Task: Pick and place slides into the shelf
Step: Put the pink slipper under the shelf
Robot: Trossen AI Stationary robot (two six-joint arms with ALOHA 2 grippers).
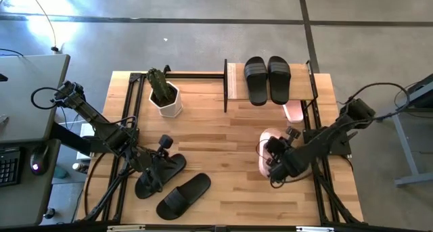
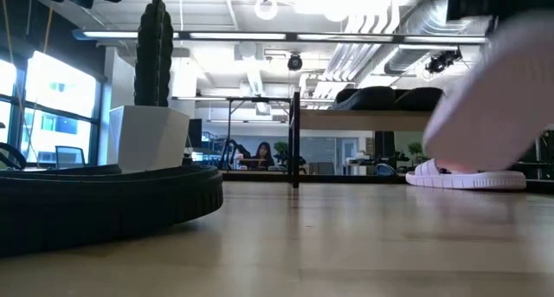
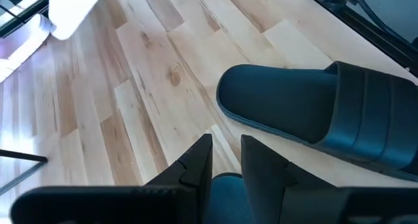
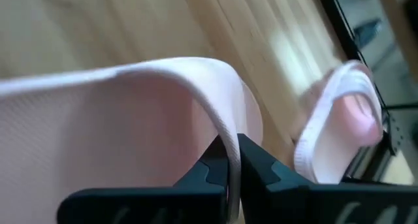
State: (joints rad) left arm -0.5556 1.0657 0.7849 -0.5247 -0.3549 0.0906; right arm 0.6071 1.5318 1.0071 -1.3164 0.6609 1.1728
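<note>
Hands | right hand (image 4: 233, 160) clamped on pink slide (image 1: 268, 153) edge, mid-right of bench (image 1: 223, 157); left hand (image 3: 225, 160) empty above black slide (image 1: 157, 176) front-left | shelf (image 1: 233, 80) carries two black slides (image 1: 267, 79)

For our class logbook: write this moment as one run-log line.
left gripper: empty above black slide | right gripper: shut on pink slide | shelf: two black slides on top | other pink slide: partly under shelf

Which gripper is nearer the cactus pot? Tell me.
Left. The left gripper sits just in front of the cactus pot, above a black slide; the right gripper holds a pink slide far across the table.
</note>
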